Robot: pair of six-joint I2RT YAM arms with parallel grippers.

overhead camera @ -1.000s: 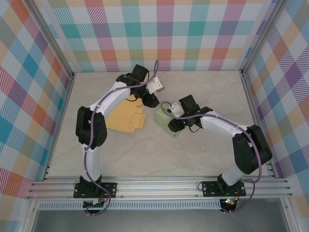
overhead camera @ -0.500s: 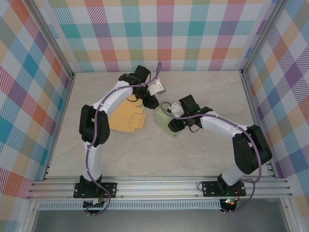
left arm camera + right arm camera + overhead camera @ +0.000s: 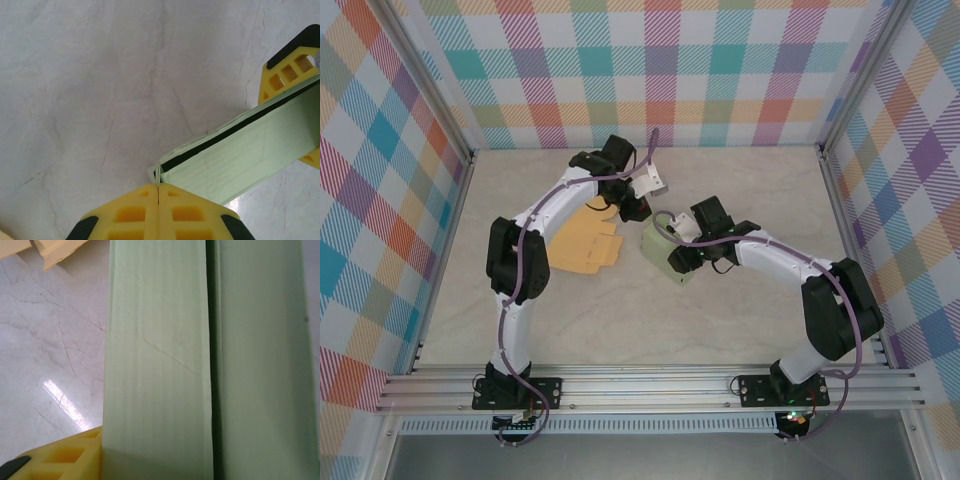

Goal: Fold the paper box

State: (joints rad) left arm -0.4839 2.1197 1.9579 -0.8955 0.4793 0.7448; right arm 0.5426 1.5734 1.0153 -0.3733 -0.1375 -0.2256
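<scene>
Between the fingers of the right gripper (image 3: 682, 258) sits the pale green paper box (image 3: 660, 243). The overhead view shows it on the marble-patterned table (image 3: 720, 320), roughly mid-table. The right gripper is clamped across the box. In the left wrist view its yellow fingers (image 3: 287, 75) show on opposite sides of the box's far end, one against each long wall. In the right wrist view one yellow finger (image 3: 60, 457) lies flat against a green side panel (image 3: 160, 365), and a dark crease runs lengthwise beside that panel.

At the tips of the left gripper (image 3: 158, 192) is the box's near corner (image 3: 156, 174). The two yellow pads are pressed together along a thin seam, and a sliver of the box's pale edge runs straight down into it, so the gripper appears to be pinching that corner flap. From there the green wall (image 3: 240, 160) stretches away to the upper right, with a dark line along its top edge. From above, the left gripper (image 3: 633, 208) is at the box's far-left corner.

Left of both sets of fingers, flat tan cardboard blanks (image 3: 582, 240) lie on the table, just apart from the box. Their corner shows beyond the right finger (image 3: 55, 247).
</scene>
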